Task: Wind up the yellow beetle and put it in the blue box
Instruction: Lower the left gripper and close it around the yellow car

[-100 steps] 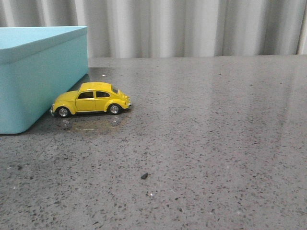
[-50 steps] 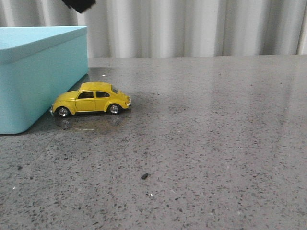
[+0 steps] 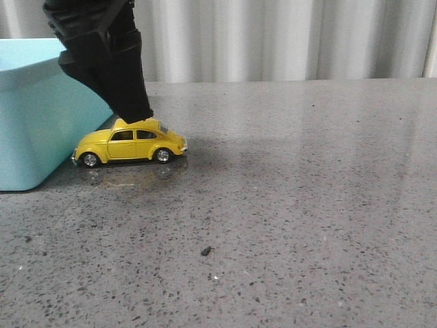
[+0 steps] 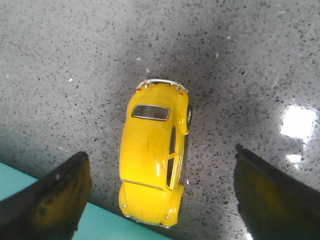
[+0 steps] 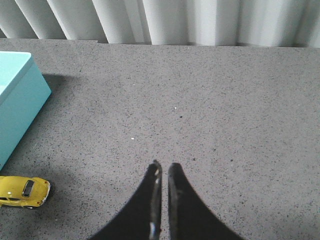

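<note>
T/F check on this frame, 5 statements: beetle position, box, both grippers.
1. The yellow beetle stands on its wheels on the table. True.
2. The beetle is already inside the blue box. False: it sits on the table beside the box's wall.
3. The left gripper is open, one finger on each side of the beetle. True: the left wrist view shows a gap between each finger and the car.
4. The right gripper is wide open above the beetle. False: its fingers are nearly together over bare table, with the car off to one side.
5. The beetle lies on its roof. False: its roof faces up.
</note>
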Tool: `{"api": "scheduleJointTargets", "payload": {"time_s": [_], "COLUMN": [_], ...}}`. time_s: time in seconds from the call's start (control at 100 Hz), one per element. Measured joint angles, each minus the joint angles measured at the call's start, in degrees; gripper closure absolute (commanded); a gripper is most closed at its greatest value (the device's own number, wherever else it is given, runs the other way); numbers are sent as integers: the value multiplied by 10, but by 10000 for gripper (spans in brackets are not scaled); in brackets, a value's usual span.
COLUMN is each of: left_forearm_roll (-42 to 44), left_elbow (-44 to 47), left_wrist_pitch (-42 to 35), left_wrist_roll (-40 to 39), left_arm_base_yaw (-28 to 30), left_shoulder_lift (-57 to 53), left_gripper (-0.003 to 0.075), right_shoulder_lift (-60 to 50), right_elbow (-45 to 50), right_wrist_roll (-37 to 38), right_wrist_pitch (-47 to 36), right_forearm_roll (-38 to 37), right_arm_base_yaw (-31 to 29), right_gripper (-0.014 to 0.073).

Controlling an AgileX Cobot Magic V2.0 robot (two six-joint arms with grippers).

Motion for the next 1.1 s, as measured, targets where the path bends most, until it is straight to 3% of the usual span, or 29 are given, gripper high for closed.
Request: {"api": "scheduleJointTargets", "payload": {"time_s": [1.1], "left_forearm_roll": [2], "left_elbow": [-4], "left_wrist_pitch": [-42], "left_wrist_roll": [32], "left_arm_base_yaw": [41], "left_shoulder_lift": [95], "left_gripper": [178], "right_shoulder_lift": [0], "right_elbow": [0], "right_wrist_roll": [-2], "right_wrist_pitch": [-7], "right_forearm_roll": [0], "right_arm_base_yaw": [0], "right_gripper": [644]}}
